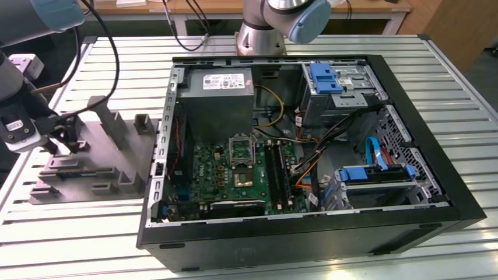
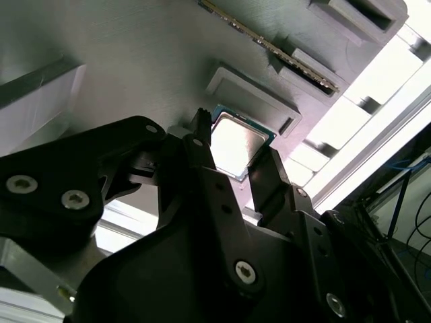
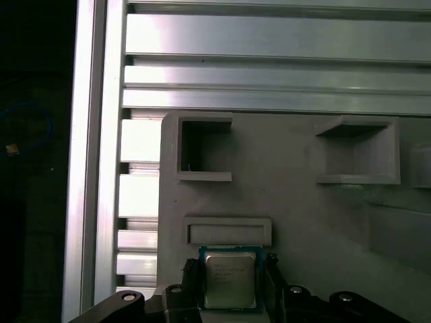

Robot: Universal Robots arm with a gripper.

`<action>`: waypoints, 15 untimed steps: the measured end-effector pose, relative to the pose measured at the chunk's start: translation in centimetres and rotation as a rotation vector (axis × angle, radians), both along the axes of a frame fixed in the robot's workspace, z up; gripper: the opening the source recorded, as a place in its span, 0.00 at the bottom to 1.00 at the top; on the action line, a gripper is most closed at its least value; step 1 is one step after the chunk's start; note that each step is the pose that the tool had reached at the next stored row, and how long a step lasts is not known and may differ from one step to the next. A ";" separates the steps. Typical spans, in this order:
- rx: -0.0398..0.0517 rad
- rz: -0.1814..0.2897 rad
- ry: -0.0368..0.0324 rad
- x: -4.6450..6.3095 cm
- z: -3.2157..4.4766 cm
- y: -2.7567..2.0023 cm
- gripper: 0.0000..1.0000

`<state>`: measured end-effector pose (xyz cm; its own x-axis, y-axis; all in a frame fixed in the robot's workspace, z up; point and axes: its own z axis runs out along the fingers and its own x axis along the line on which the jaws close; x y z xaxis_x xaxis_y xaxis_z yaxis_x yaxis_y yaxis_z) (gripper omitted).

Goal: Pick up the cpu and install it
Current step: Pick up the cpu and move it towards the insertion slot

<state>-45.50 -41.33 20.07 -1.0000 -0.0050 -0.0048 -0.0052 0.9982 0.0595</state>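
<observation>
In the first wrist view the cpu [image 3: 230, 279] is lying flat at the grey tray [image 3: 303, 215], just beside a raised block [image 3: 229, 231]. The hand [image 3: 231, 272] is clamping the cpu by two opposite edges. I am judging it light, thin and stiff, but delicate underneath, so the edges are the safe place to hold. In the exterior view the arm [image 1: 14, 87] is reaching down over the tray on the bench [image 1: 78, 233], well apart from the case [image 1: 311, 239].
</observation>
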 end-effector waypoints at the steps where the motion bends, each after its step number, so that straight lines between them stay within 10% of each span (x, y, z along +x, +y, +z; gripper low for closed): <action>1: 0.0001 0.000 -0.0001 0.0 0.04 0.00 0.47; 15: 0.0001 0.000 -0.0002 0.0 0.59 0.00 0.47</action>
